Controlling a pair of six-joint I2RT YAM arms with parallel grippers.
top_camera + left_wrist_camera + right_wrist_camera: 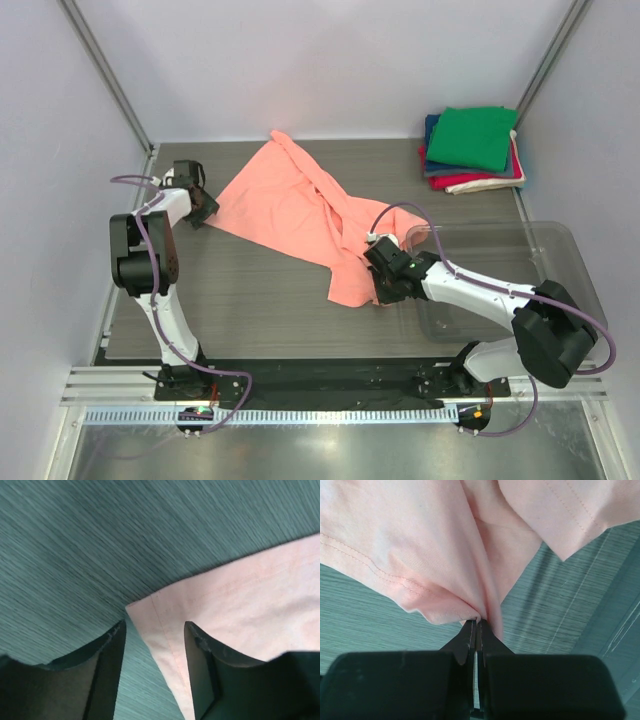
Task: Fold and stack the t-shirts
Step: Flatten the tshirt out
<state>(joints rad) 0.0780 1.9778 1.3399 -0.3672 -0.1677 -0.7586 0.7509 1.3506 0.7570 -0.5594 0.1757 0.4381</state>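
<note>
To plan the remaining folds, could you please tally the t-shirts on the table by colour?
salmon-pink shirt, spread out: 1
green shirt, top of the stack: 1
navy shirt: 1
red shirt: 1
cream shirt, bottom: 1
Total: 5, going by the layers the stack shows.

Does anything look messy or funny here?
Yes. The salmon-pink cotton t-shirt lies crooked and bunched across the grey table, while the folded shirts sit piled in the far right corner.
</note>
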